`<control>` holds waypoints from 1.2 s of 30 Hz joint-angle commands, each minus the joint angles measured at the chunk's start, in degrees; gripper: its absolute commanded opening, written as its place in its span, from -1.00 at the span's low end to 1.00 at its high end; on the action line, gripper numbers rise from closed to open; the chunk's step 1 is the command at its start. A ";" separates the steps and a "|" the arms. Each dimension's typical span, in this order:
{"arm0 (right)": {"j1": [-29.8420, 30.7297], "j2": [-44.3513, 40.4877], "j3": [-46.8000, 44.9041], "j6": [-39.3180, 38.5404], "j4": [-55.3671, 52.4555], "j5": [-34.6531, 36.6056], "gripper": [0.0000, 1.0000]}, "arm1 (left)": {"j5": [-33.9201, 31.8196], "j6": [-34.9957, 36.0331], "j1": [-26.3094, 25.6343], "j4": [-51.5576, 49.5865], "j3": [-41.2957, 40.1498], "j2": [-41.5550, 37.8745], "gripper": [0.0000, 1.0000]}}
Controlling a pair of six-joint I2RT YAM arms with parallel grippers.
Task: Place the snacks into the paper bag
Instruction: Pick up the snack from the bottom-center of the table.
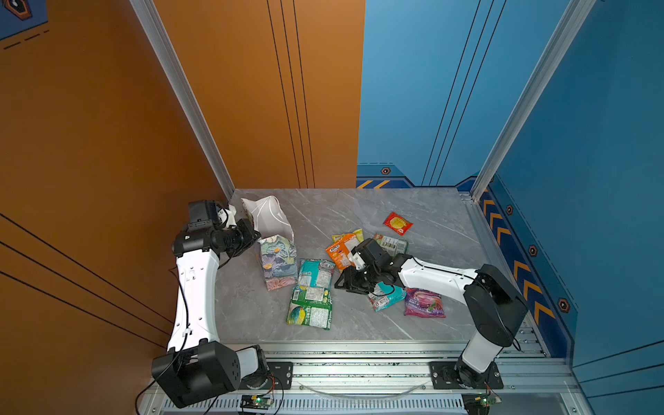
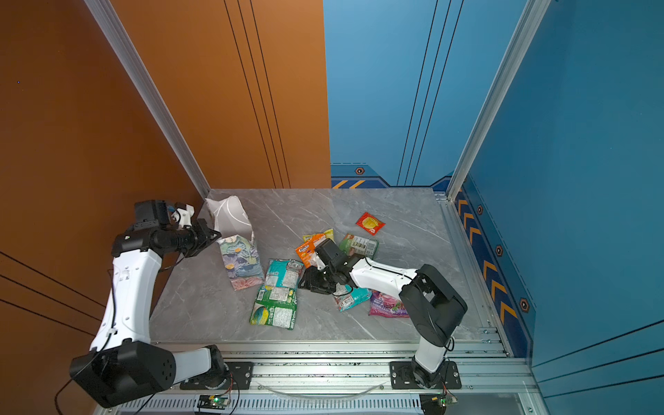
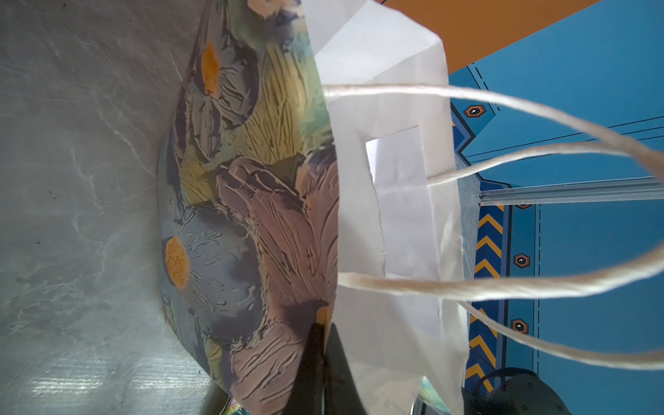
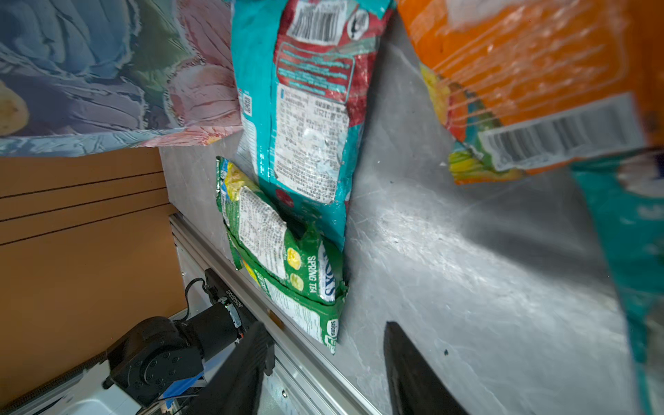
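A grey marble-patterned tabletop (image 1: 359, 323) fills a booth between an orange wall panel (image 1: 107, 143) and a blue wall panel (image 1: 593, 107).

The right gripper (image 4: 325, 327) hovers low over bare table, its black jaws well apart with nothing between them. Just beside it lie two overlapping green crinkled film packets (image 1: 309, 307), and a teal glossy packet (image 1: 316, 275) overlaps their far end. Under that arm are a second teal packet (image 1: 386, 298) and a purple berry packet (image 1: 424, 303). Behind it an orange packet (image 1: 337, 251) lies over a yellow packet (image 1: 350, 234), with a green-and-white packet (image 1: 391, 244) near them. A small red packet (image 1: 397, 222) sits well apart.

The left gripper (image 3: 321, 336) is pinched flat on the rim of the flower-printed paper bag (image 1: 278, 258), near the back left corner. One jaw is on the painted outside and one on the white lining, which holds the mouth open. The bag's white cord handles (image 3: 503, 289) loop loose.

Nine packets lie on the table and none shows in the bag's mouth, so the packing looks hardly begun; every snack is left to go in.

The packets are thin, flat, shiny film with sealed ends, wrinkled and probably slippery. The bag is creased paper printed with brush-stroke ridges, likely to buckle if pushed.
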 commanded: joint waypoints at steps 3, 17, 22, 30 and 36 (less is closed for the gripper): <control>1.20 3.09 -1.31 3.24 6.22 -4.00 0.10 | 1.89 0.39 0.37 -0.59 -0.73 -0.97 -1.00; 2.08 11.01 -1.85 7.84 15.82 -10.83 0.16 | 2.12 0.37 0.46 -0.63 -0.73 -0.79 -1.00; 2.43 12.49 -1.86 9.46 19.23 -12.62 0.10 | 2.11 0.47 0.54 -0.63 -0.99 -0.93 -1.00; 2.24 12.39 -1.75 11.40 23.24 -14.17 -0.59 | 2.13 0.30 0.54 -0.63 -0.86 -0.84 -1.00; 0.29 9.23 -1.99 11.93 22.60 -15.03 -1.00 | 2.28 0.22 0.54 -0.67 -0.81 -0.89 -1.00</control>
